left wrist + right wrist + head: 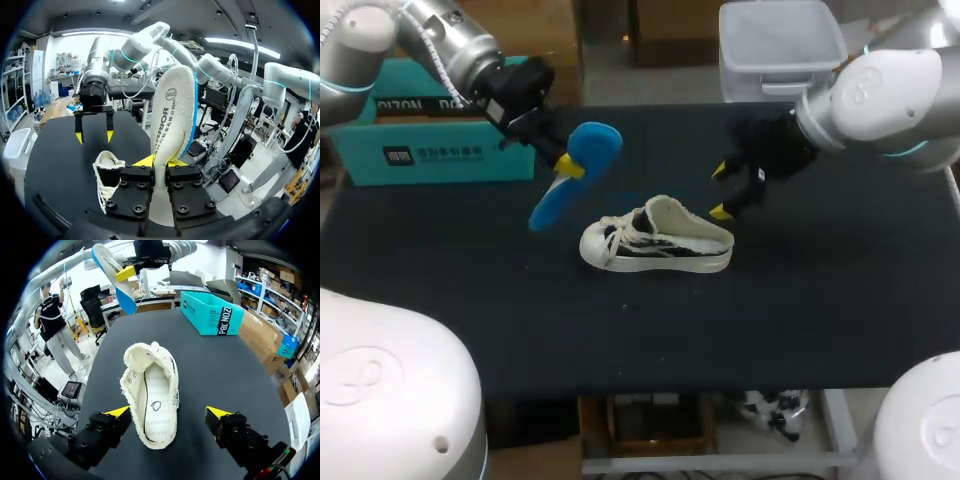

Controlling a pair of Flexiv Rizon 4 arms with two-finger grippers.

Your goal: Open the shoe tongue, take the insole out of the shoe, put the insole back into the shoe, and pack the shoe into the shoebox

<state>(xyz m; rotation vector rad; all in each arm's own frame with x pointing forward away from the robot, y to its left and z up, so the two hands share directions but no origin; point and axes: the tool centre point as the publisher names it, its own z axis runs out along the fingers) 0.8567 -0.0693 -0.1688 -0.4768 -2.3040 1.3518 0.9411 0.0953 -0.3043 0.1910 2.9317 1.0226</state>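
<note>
Left fingers [568,166] clamp the insole [595,145] (right fingers [720,211] spread) near the shoe [655,240].

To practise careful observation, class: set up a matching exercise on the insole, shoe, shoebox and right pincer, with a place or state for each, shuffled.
1 insole
2 shoe
3 shoebox
4 right pincer

A open, above the shoe
B teal, at the table's far left
C clamped in the left pincer, in the air
D resting on the table

Pairs: 1-C, 2-D, 3-B, 4-A
</note>
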